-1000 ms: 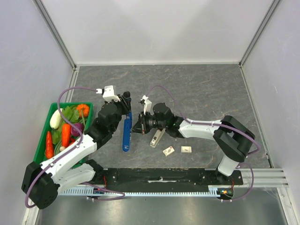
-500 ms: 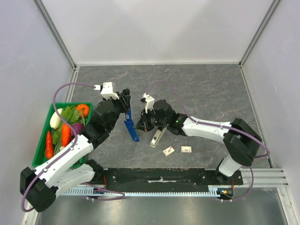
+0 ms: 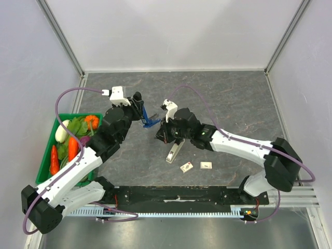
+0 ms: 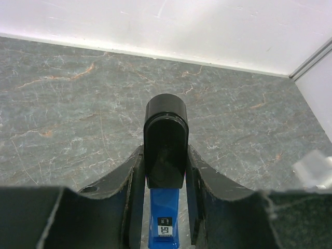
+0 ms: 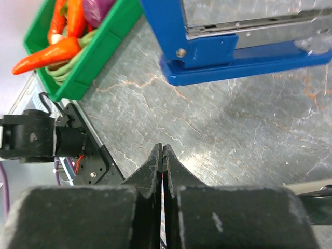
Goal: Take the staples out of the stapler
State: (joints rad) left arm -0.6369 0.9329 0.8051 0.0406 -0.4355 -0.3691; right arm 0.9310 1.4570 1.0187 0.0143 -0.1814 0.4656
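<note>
Stapler (image 3: 174, 151) on table, beside right claw (image 5: 162, 151) — clenched | left claw (image 3: 140, 110) grasping blue stapler (image 3: 151, 121)

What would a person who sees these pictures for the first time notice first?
The blue stapler draws the eye: the left gripper holds it near its black end over the middle of the table. The right gripper, shut, points at it from the right, and a grey stapler lies on the table just nearer the arms' bases. At the left edge stands a green crate of bright vegetables.
</note>
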